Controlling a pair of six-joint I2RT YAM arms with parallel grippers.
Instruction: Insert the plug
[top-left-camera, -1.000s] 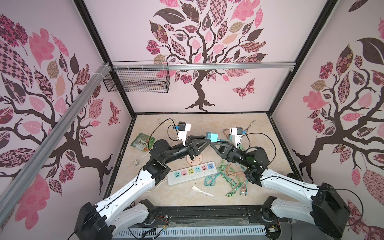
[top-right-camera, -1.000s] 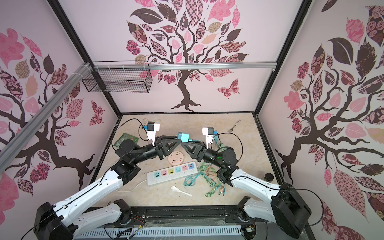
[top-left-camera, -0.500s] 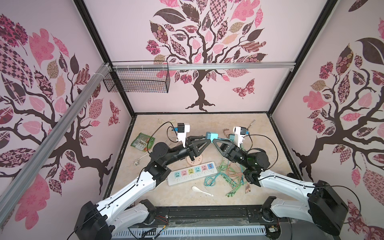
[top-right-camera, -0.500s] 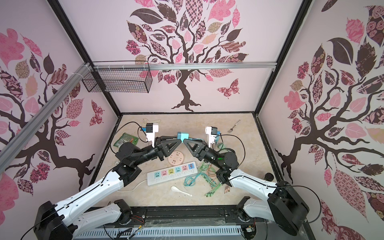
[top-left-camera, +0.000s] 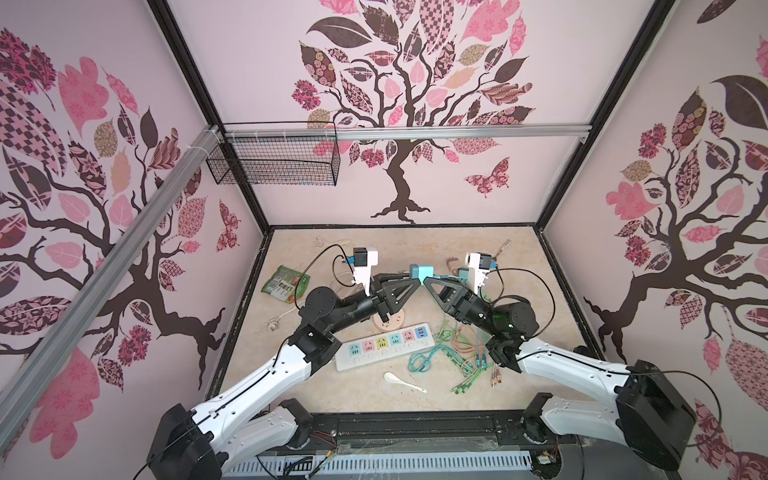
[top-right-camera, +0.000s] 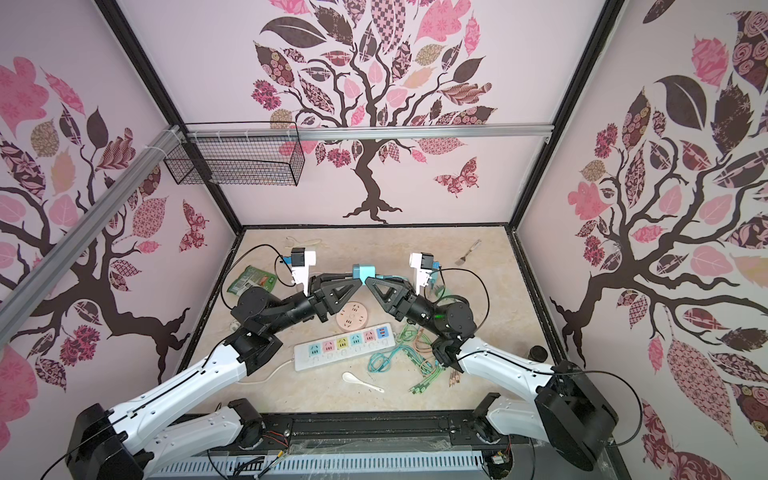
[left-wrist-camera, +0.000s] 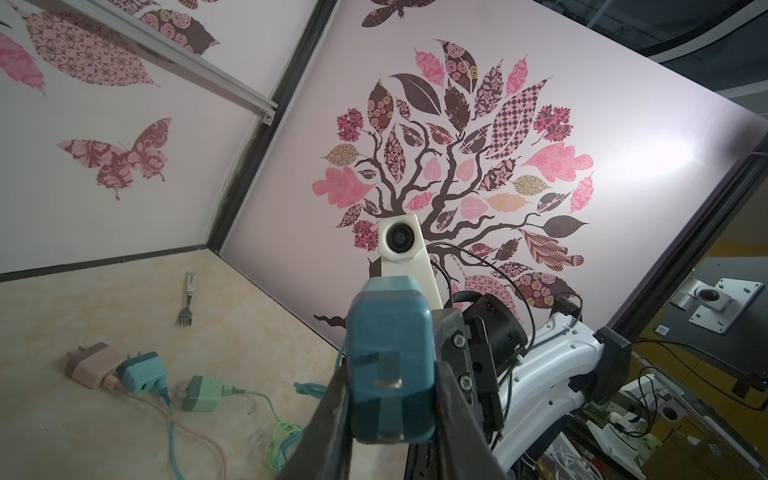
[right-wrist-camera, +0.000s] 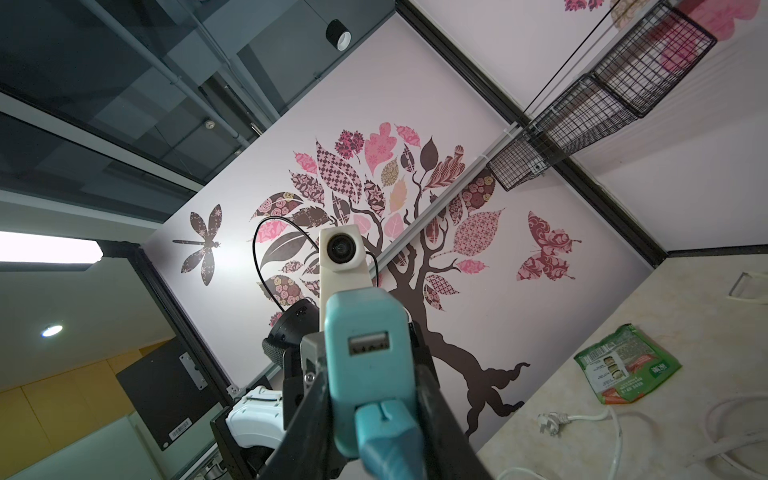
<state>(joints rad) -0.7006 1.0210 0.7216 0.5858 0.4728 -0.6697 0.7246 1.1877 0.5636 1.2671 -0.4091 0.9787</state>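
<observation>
Raised over the tabletop's middle, the left gripper (top-left-camera: 416, 281) pinches the blue charger (left-wrist-camera: 390, 365) by its sides. The right gripper (top-left-camera: 424, 283) has its fingers clamped on the charger too, with the cable's plug (right-wrist-camera: 384, 432) at the port between them. Any push on the plug should run straight along the port, with the charger held rigid and no twisting.

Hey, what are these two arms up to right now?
They are both holding a charger in mid-air above the table. The left pincer grips the blue adapter, prongs facing its wrist camera. The right pincer is shut on the adapter too, and the blue USB connector sits at the adapter's lower port; whether it is fully seated is hard to tell. The upper port is empty. The power strip lies on the table below, with neither pincer on it.
</observation>
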